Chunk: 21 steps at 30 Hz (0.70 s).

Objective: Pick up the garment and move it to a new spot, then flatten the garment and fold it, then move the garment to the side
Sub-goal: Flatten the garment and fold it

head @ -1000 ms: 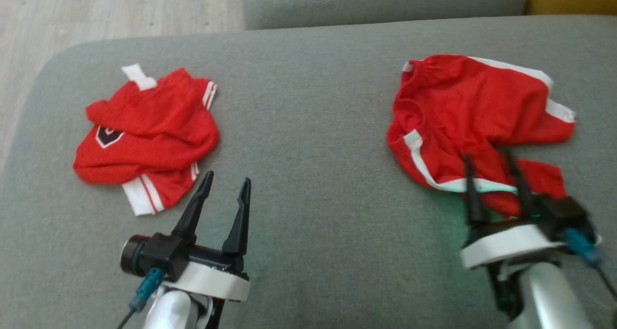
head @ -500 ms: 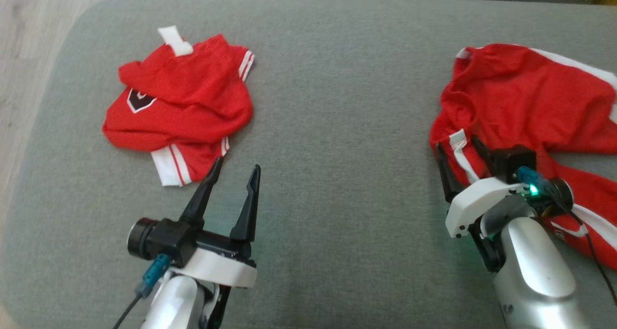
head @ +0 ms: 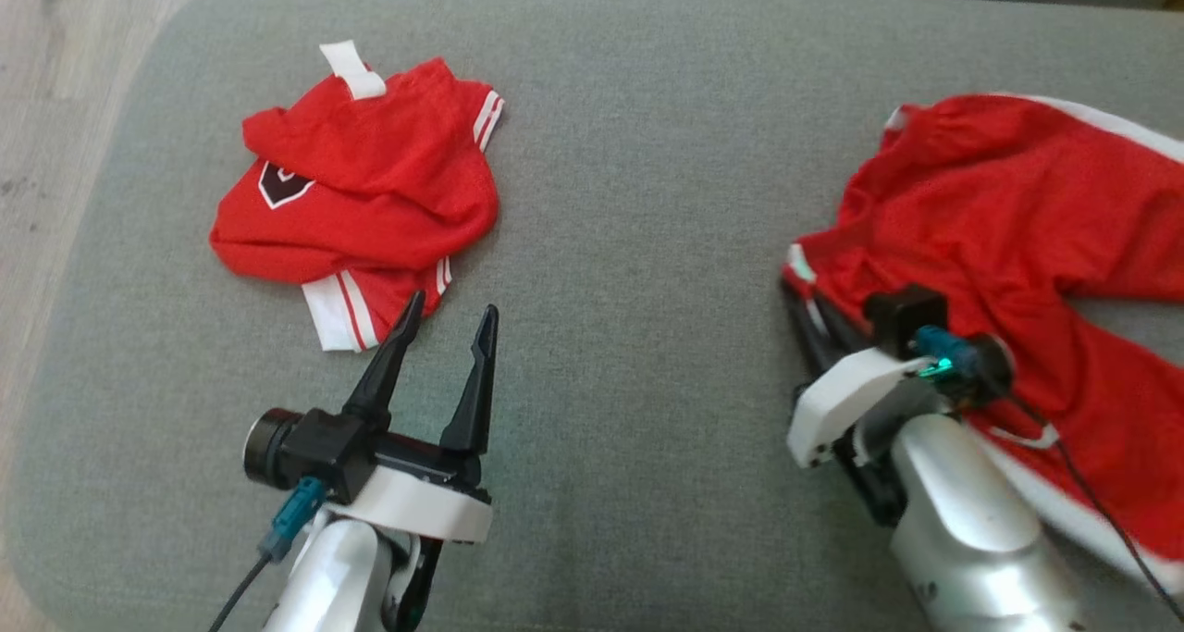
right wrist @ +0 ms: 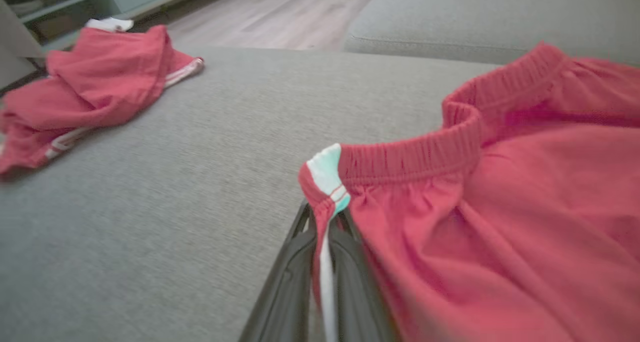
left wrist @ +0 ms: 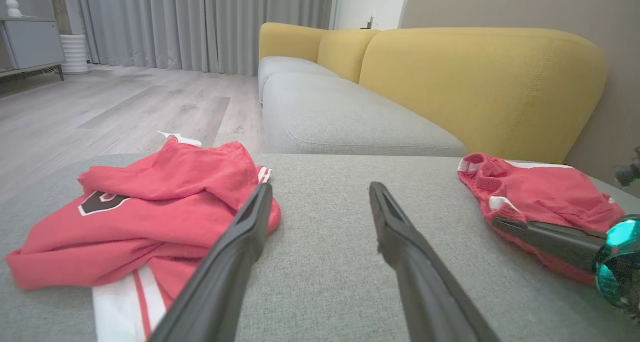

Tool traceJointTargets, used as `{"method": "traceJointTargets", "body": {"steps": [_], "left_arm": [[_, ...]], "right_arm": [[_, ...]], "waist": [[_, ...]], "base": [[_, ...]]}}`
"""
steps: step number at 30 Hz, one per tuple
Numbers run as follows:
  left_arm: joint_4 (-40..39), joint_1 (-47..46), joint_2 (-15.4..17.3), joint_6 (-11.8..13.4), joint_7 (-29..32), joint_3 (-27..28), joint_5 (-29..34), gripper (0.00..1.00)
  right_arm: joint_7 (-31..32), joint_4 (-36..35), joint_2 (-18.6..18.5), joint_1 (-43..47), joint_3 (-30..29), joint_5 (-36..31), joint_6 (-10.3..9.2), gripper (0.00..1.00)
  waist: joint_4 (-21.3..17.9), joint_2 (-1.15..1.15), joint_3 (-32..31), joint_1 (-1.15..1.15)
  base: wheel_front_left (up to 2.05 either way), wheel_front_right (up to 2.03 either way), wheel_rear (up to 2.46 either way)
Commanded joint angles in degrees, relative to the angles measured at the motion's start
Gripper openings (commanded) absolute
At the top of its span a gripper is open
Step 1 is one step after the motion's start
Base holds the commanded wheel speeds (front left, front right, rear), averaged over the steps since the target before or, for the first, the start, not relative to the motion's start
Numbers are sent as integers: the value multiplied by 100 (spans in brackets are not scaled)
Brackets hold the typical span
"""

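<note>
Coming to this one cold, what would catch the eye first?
Two bright red garments on the grey cushion: a crumpled jersey with a dark crest at the left, shorts at the right. The right gripper is shut on the shorts' waistband corner beside its white stripe, while the left gripper hangs open near the jersey.

The shorts [head: 999, 206] are red with a white side stripe; the jersey [head: 370, 188] is red too, its trim white with red stripes, its badge [head: 285, 183] black edged white; the cushion [head: 629, 197] is grey-green; the sofa back [left wrist: 480, 76] mustard yellow.
</note>
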Motion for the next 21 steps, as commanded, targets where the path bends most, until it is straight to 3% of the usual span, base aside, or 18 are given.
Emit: {"method": "traceJointTargets", "body": {"steps": [1,15,16,21], "left_arm": [[-139,-144,0,-31,-54,169,-2,100],[-155,-19,0,-32,-54,301,28,100],[-154,-6,0,-32,-54,322,31,100],[-158,39,0,-32,-54,388,66,100]], "right_arm": [[-154,-193,14,-142,423,190,-4,0],[-191,-583,14,20,2096,985,-4,2],[-189,-583,14,20,2141,946,-4,98],[-260,-649,14,80,2017,985,-4,100]], "waist": [[-27,0,-76,0],[-106,0,-243,0],[-129,0,-257,0],[-258,0,-352,0]], "base": [[0,0,0],[0,0,0],[0,0,0],[0,0,0]]}}
